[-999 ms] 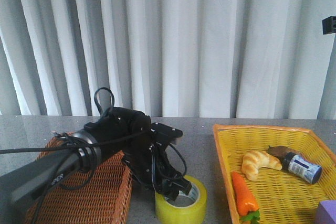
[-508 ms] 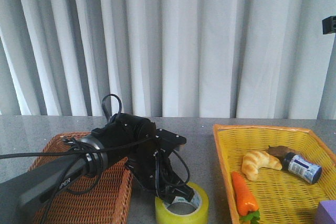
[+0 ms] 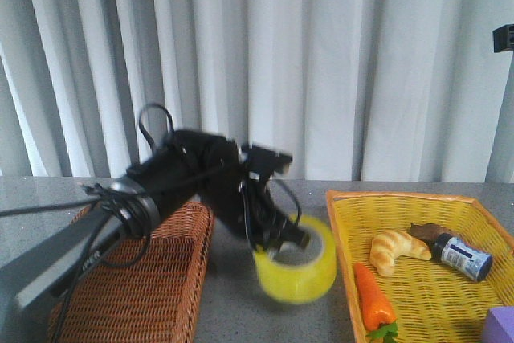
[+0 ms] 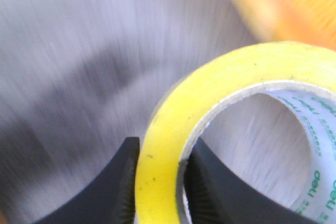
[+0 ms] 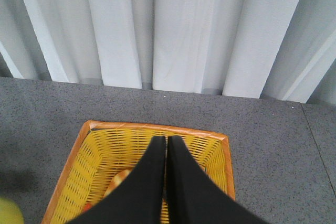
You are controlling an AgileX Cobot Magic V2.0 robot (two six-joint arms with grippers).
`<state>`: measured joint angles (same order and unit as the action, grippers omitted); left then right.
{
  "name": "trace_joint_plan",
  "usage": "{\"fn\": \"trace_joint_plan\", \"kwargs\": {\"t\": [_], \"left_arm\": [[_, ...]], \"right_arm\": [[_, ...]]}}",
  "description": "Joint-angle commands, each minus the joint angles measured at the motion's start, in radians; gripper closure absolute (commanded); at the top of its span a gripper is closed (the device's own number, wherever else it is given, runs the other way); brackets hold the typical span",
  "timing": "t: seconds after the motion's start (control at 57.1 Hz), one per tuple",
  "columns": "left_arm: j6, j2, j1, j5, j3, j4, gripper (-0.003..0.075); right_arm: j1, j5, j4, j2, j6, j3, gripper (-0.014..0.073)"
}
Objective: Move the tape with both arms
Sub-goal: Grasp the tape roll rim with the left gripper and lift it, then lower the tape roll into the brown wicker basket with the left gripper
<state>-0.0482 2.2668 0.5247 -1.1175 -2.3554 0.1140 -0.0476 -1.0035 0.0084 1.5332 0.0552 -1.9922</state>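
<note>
My left gripper (image 3: 283,240) is shut on the wall of the yellow-green tape roll (image 3: 297,267) and holds it lifted above the grey table, between the two baskets. In the left wrist view the black fingers (image 4: 123,182) pinch the tape (image 4: 210,93) from outside and inside, and the white printed core shows. My right gripper (image 5: 167,145) is shut and empty, high above the yellow basket (image 5: 220,140). Only a small part of the right arm shows in the front view, at the top right edge. A sliver of the tape (image 5: 8,211) shows in the right wrist view.
A brown wicker basket (image 3: 136,295) stands at the front left under the left arm. The yellow basket (image 3: 345,222) at the right holds a croissant (image 3: 393,251), a carrot (image 3: 373,299) and a small bottle (image 3: 462,256). White curtains hang behind the table.
My left gripper has lifted the tape off the table and carried it up and a little to the right. The view is blurred with motion.
</note>
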Motion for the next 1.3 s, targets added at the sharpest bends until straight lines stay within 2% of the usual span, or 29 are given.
{"fn": "trace_joint_plan", "kwargs": {"t": [0.0, 0.123, 0.228, 0.403, 0.561, 0.736, 0.858, 1.104, 1.279], "left_arm": [[0.009, -0.084, 0.007, 0.038, -0.155, -0.007, 0.0615], [0.009, -0.106, -0.007, -0.003, -0.252, -0.089, 0.0615], [0.009, -0.162, -0.044, -0.039, -0.256, -0.168, 0.0615], [0.048, -0.262, -0.176, -0.100, -0.255, -0.186, 0.0615], [0.061, -0.345, -0.300, -0.102, -0.235, -0.186, 0.0615], [0.090, -0.432, -0.434, -0.049, -0.089, -0.114, 0.0615], [0.088, -0.441, -0.492, -0.039, 0.045, -0.051, 0.0612], [0.059, -0.437, -0.516, 0.084, 0.357, 0.013, 0.0610], [0.030, -0.386, -0.515, 0.064, 0.435, 0.016, 0.0608]], "right_arm": [[-0.006, 0.067, 0.000, -0.032, 0.007, -0.023, 0.0601], [-0.006, 0.067, 0.000, -0.032, 0.007, -0.023, 0.0601], [-0.006, 0.067, 0.000, -0.032, 0.007, -0.023, 0.0601], [-0.006, 0.068, 0.000, -0.032, 0.007, -0.023, 0.0601], [-0.006, 0.068, 0.000, -0.032, 0.007, -0.023, 0.0601], [-0.006, 0.068, 0.000, -0.032, 0.007, -0.023, 0.0601], [-0.006, 0.068, 0.000, -0.032, 0.007, -0.023, 0.0601], [-0.006, 0.068, 0.000, -0.032, 0.007, -0.023, 0.0601], [-0.006, 0.068, 0.000, -0.032, 0.007, -0.023, 0.0601]]}}
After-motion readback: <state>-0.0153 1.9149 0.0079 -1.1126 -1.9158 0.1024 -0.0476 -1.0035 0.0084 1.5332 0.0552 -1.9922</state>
